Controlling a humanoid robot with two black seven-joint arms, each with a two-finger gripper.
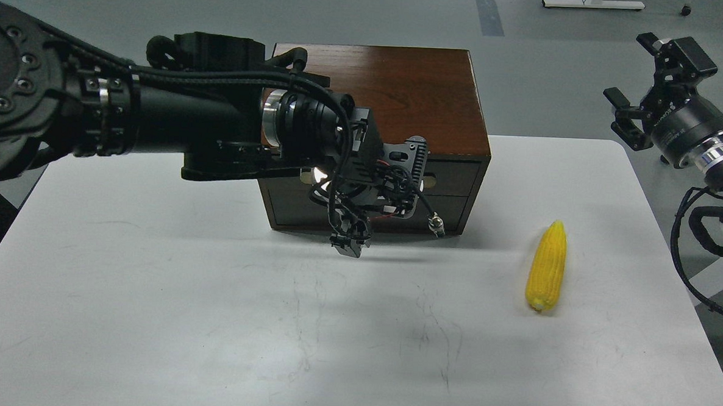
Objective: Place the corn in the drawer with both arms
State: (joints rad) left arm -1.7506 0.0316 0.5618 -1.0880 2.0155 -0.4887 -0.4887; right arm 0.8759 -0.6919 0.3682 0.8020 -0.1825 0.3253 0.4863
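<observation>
The corn (pixel 547 267) lies on the white table (pixel 150 291) at the right, tapered end pointing away from me. The dark brown wooden box (pixel 403 95) stands at the table's back middle. Its drawer (pixel 454 178) looks closed, with tan plate ends showing on either side of my left gripper (pixel 399 183). My left gripper is right against the drawer front and hides the handle. Its fingers are dark and tangled with cables, so I cannot tell them apart. My right gripper (pixel 632 83) hangs in the air beyond the table's right back corner, fingers spread, empty.
My thick left arm (pixel 158 115) stretches across the left back of the table and covers the box's left side. Black cables (pixel 695 242) hang by the table's right edge. Grey floor lies behind the table.
</observation>
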